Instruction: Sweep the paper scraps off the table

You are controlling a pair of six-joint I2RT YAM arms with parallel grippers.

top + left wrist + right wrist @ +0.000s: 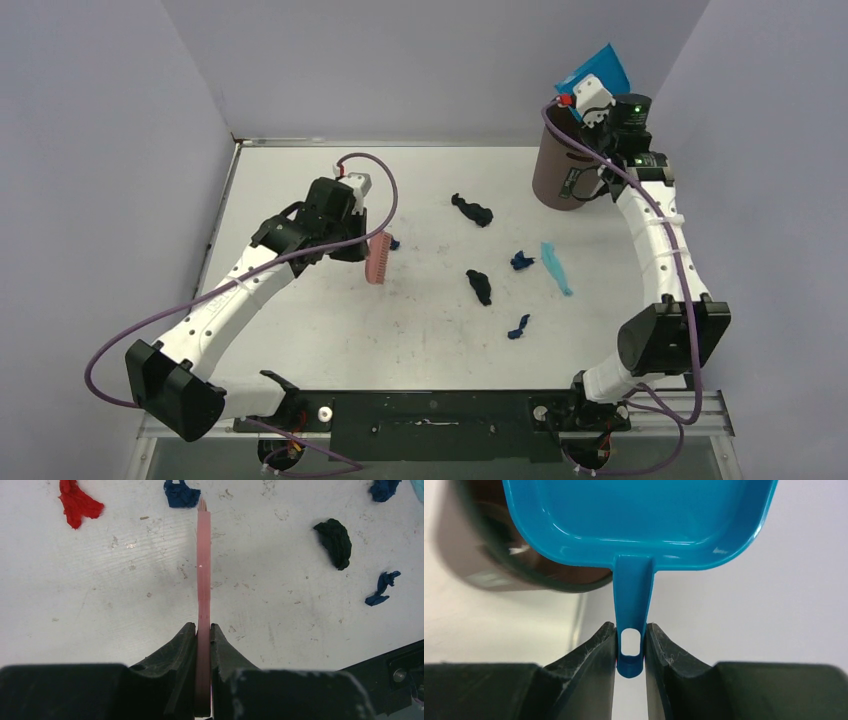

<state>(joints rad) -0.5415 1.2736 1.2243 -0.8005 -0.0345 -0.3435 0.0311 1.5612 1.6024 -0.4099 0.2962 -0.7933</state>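
Note:
Paper scraps lie scattered over the white table (300, 340): two black ones (472, 210) (479, 286), dark blue ones (521, 260) (518, 326) and a light-blue strip (556, 267). My left gripper (203, 630) is shut on the pink hand brush (203, 565), whose bristles (377, 260) hang toward the table left of centre. At the brush tip in the left wrist view sits a dark blue scrap (181, 494), with a red scrap (76, 502) to its left. My right gripper (630, 630) is shut on the handle of the blue dustpan (639, 515), held high at the back right (600, 70).
A brown cylindrical container (560, 170) stands at the back right, right under the raised dustpan. Grey-lilac walls close in the back and both sides. The black base rail (430, 410) runs along the near edge.

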